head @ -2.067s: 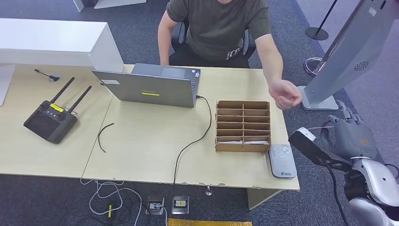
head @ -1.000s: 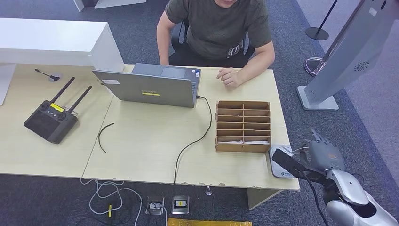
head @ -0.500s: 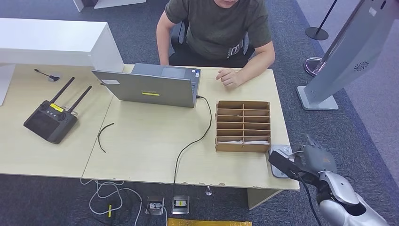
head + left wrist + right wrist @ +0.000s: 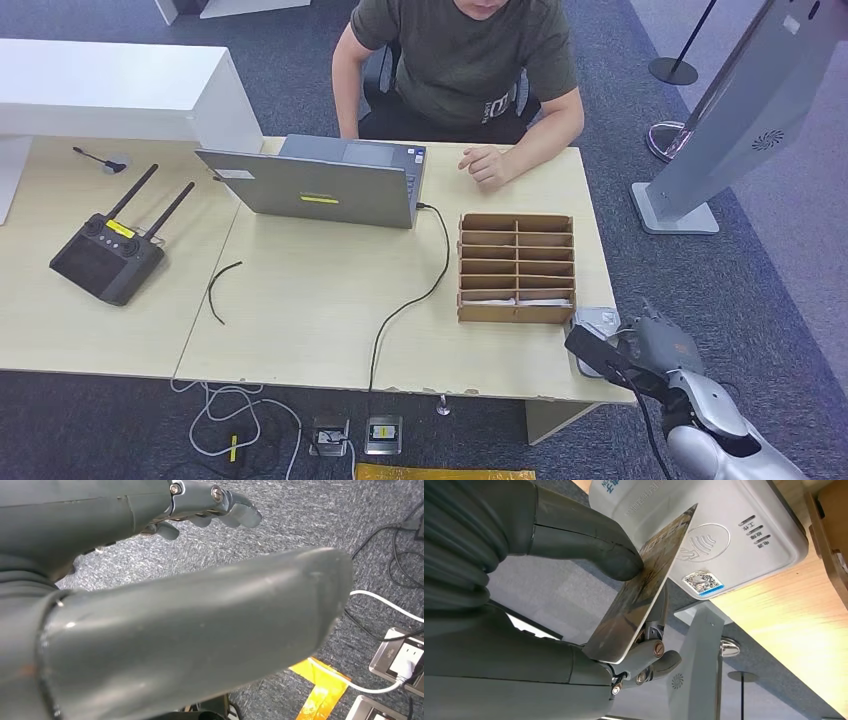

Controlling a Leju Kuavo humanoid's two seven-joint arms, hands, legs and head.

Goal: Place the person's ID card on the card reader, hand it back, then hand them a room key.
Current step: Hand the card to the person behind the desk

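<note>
My right hand (image 4: 574, 580) pinches the ID card (image 4: 644, 590) by 1 end, tilted just over the card reader (image 4: 724, 525). It looks thin, stiff and probably slick, so I grip near the edge.

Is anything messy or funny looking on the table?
Mostly tidy. One short black wire lies loose on the table, plugged into nothing. The right hand holds the card tilted on edge over the card reader, not flat.

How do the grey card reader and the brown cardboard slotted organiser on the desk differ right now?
The grey card reader is flat, closed plastic, and the right hand holds the ID card at it. The brown cardboard slotted organiser is bigger, open-topped, divided into compartments, untouched. Both sit on the light wooden desk.
</note>
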